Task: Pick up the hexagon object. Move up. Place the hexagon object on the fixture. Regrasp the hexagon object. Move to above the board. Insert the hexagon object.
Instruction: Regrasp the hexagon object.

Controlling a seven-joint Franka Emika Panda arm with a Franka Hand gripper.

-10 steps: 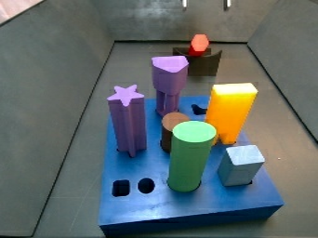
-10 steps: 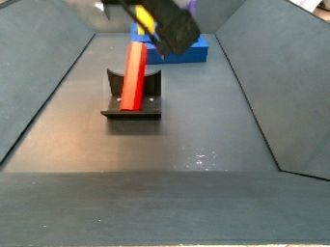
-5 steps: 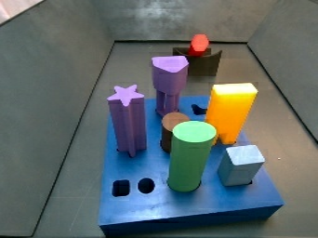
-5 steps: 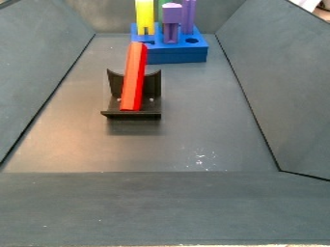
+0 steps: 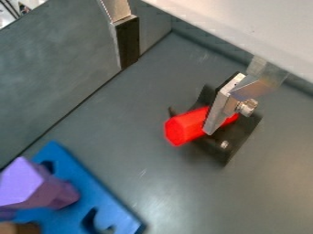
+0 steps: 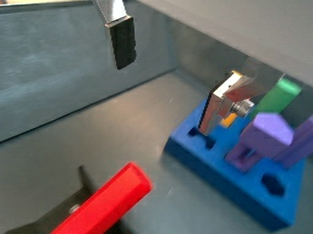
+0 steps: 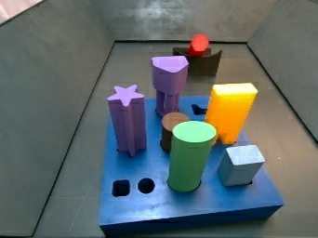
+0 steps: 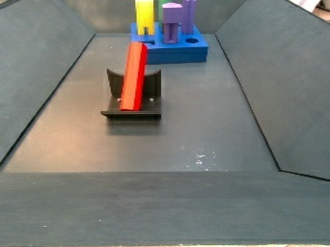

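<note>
The hexagon object (image 8: 133, 75) is a long red prism leaning tilted on the fixture (image 8: 131, 104), a dark notched block on the grey floor. It also shows as a red hexagonal end (image 7: 199, 43) atop the fixture (image 7: 206, 63) behind the board (image 7: 187, 212). Both wrist views look down on the hexagon object (image 5: 184, 126) (image 6: 113, 196). My gripper (image 5: 174, 91) (image 6: 167, 96) hangs high above it, open, with nothing between its fingers (image 5: 128, 41). It is out of both side views.
The blue board (image 8: 180, 51) carries a purple star peg (image 7: 125, 116), a purple rounded-triangle peg (image 7: 169, 79), an orange-yellow block (image 7: 231, 112), a green cylinder (image 7: 192, 156), a brown peg (image 7: 174, 128) and a pale blue cube (image 7: 241, 165). Grey sloping walls enclose the floor.
A second ago the gripper showed blurred at the top of a side view; it has since left that view. The hexagon object stays leaning on the fixture.
</note>
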